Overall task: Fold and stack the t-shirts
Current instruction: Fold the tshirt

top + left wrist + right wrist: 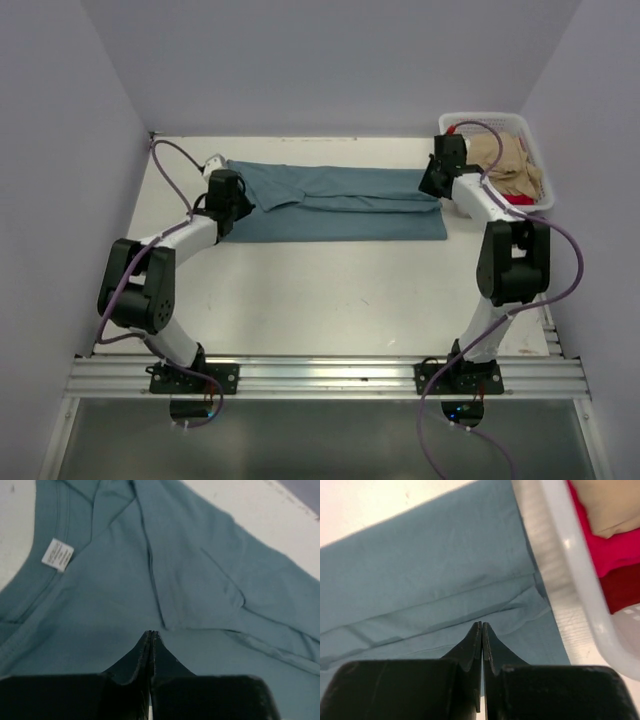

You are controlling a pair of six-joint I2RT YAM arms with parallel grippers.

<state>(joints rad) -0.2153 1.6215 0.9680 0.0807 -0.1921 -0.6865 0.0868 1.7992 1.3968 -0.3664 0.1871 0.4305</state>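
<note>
A teal t-shirt (340,205) lies folded into a long strip across the back of the table. My left gripper (236,208) is at its collar end. In the left wrist view its jaws (151,632) are shut with the tips in the air above the shirt (190,570), near the white neck label (57,555). My right gripper (433,183) is at the shirt's right end. Its jaws (481,624) are shut, with the tips in the air above the shirt (430,565). The fabric lies flat at both ends.
A white basket (480,118) stands at the back right, right beside my right gripper. It holds a tan garment (505,160) and a red one (520,200). Its wall (570,565) doesn't touch the shirt's end. Purple walls close in the table.
</note>
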